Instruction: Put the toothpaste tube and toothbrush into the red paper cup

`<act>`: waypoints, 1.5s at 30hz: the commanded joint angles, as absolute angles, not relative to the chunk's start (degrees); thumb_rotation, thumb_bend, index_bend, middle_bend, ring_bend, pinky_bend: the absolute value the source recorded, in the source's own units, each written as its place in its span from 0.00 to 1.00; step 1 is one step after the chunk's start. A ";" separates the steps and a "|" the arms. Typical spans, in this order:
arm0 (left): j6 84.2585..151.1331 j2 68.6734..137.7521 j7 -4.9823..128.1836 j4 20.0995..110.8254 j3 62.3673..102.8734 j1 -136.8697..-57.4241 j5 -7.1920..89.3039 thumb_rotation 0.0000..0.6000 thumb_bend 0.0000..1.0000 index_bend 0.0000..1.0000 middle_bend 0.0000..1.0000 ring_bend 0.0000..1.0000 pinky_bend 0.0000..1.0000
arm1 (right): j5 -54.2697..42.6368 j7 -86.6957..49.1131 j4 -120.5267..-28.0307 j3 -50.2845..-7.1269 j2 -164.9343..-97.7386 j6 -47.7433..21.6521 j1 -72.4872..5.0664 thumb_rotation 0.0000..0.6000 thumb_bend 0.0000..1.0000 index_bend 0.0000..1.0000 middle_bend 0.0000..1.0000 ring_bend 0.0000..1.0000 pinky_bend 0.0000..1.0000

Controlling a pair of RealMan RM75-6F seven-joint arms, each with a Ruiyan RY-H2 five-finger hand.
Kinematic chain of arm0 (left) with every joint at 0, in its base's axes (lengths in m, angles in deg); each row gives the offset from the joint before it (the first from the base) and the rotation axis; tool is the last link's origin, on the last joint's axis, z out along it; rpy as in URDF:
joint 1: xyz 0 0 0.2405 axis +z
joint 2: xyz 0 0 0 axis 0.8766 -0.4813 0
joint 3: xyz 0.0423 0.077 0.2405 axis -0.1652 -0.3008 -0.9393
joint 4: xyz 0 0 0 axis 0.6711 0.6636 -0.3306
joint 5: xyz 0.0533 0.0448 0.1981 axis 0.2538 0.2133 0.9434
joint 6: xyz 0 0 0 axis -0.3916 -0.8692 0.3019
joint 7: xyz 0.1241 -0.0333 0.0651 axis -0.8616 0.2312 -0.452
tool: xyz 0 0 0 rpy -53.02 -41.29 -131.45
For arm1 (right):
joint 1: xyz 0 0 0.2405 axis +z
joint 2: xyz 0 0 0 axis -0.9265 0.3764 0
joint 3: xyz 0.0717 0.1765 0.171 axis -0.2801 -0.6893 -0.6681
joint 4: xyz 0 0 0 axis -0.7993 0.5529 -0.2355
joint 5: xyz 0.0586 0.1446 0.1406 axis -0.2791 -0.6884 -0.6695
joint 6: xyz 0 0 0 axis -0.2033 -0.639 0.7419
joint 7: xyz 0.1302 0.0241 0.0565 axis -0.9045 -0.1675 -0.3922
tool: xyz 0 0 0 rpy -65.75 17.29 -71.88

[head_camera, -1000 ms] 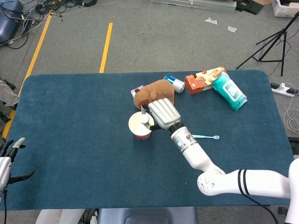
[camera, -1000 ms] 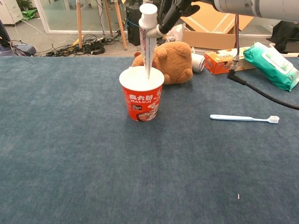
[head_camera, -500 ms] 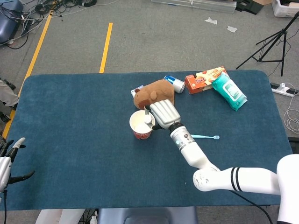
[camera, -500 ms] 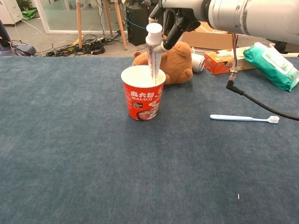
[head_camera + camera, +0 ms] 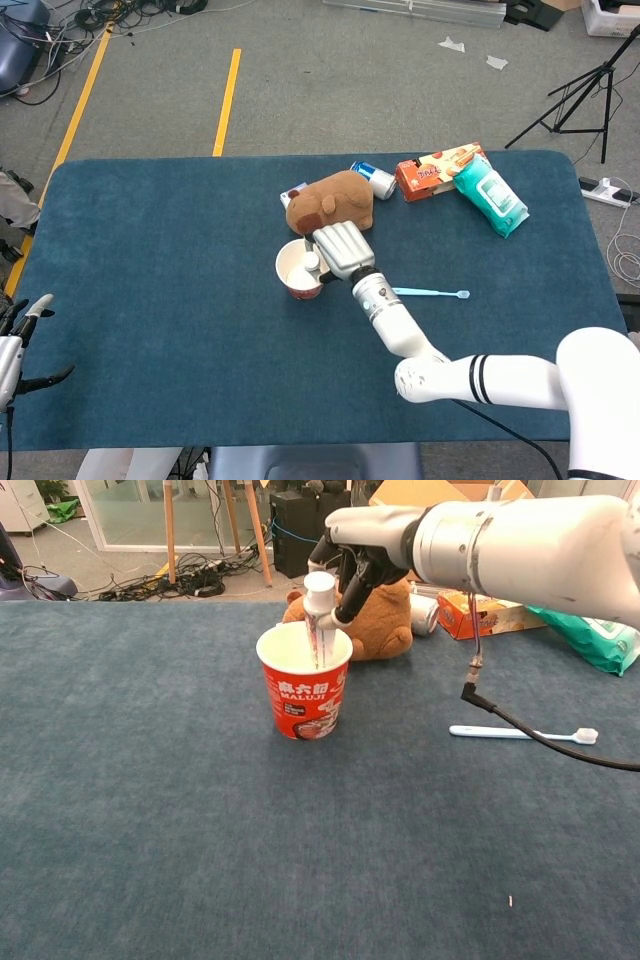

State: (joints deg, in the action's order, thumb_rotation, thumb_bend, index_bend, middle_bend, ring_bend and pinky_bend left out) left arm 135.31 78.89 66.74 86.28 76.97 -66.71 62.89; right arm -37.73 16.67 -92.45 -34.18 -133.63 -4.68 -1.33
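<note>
The red paper cup (image 5: 304, 695) (image 5: 297, 287) stands upright near the table's middle. My right hand (image 5: 352, 550) (image 5: 338, 248) hovers just above and behind its rim, pinching the white toothpaste tube (image 5: 317, 615) (image 5: 310, 264) below its cap. The tube stands cap up with its lower end inside the cup. A light blue toothbrush (image 5: 522, 734) (image 5: 430, 293) lies flat on the cloth to the right of the cup. My left hand (image 5: 18, 345) rests open at the table's near left edge, far from everything.
A brown plush bear (image 5: 330, 201) (image 5: 385, 615) lies right behind the cup. Further back right are a can (image 5: 375, 180), an orange snack box (image 5: 435, 170) and a green wipes pack (image 5: 490, 195). A black cable (image 5: 540, 742) hangs from my right arm over the toothbrush.
My right hand has come down with the toothpaste tube, sinking its lower end deeper into the cup. The left hand has not moved.
</note>
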 commanded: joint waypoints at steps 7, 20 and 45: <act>135.00 78.87 66.58 86.33 76.74 -66.79 63.11 1.00 0.00 0.07 0.27 0.09 0.11 | -40.99 18.23 -88.84 -34.60 -136.04 -3.77 0.74 1.00 0.29 0.74 1.00 1.00 1.00; 135.50 78.51 67.34 86.58 76.52 -66.54 63.75 1.00 0.00 0.07 0.27 0.09 0.11 | -43.18 19.64 -83.62 -34.78 -139.99 -2.58 3.01 1.00 0.29 0.74 1.00 1.00 1.00; 135.76 78.16 67.80 86.81 76.44 -66.42 64.05 1.00 0.00 0.07 0.27 0.09 0.11 | -39.74 17.18 -81.38 -35.06 -142.70 -1.26 2.82 1.00 0.27 0.67 1.00 1.00 1.00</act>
State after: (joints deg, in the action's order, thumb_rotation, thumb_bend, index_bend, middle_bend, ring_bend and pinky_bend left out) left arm 135.77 78.16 67.80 86.82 76.43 -66.41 64.05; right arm -39.79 17.22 -81.43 -35.04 -142.65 -1.31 2.84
